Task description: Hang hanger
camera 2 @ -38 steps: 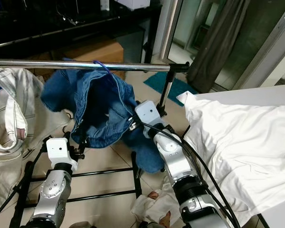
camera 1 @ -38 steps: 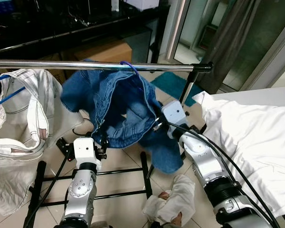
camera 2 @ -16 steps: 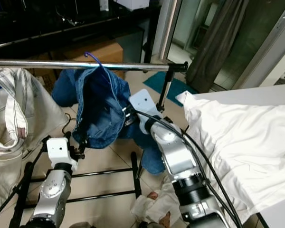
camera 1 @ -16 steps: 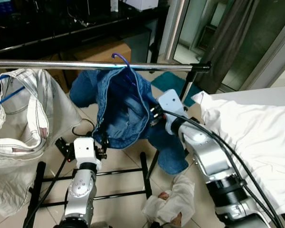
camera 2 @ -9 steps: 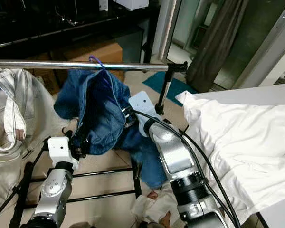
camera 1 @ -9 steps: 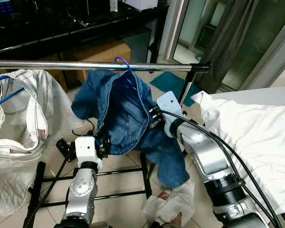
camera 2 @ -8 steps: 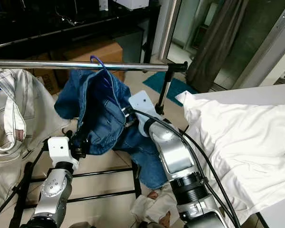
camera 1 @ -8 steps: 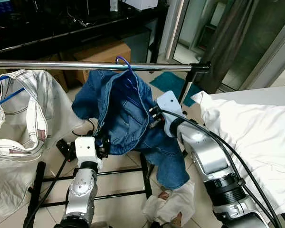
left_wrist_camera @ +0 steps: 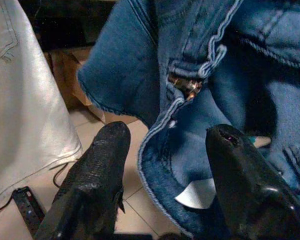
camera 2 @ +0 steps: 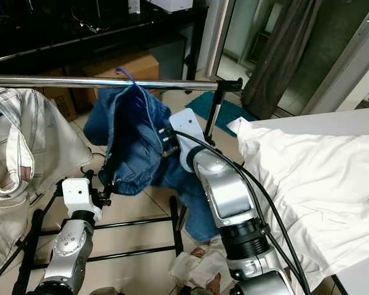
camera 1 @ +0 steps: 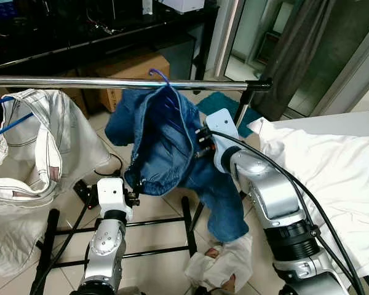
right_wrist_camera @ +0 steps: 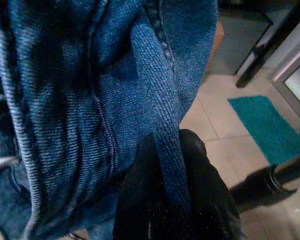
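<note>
Blue hanger hook sits over the rail carrying jeans; right gripper pinches denim, left gripper gapes beneath, release seemingly remaining.

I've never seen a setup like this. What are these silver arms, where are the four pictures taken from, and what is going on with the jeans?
The silver arms belong to a humanoid robot. Two pictures come from cameras in its head, looking down over its own arms. The other two come from a camera on each wrist, looking along that gripper's two black fingers.

Ahead is a metal rail on a clothes rack. Blue jeans hang from it on a blue hanger, whose hook sits over the rail. The right gripper is shut on a fold of the jeans. The left gripper is open just below the jeans' hem, holding nothing.

A pale garment hangs further left, a white sheet lies to the right, and a crumpled cloth lies on the tiled floor.
</note>
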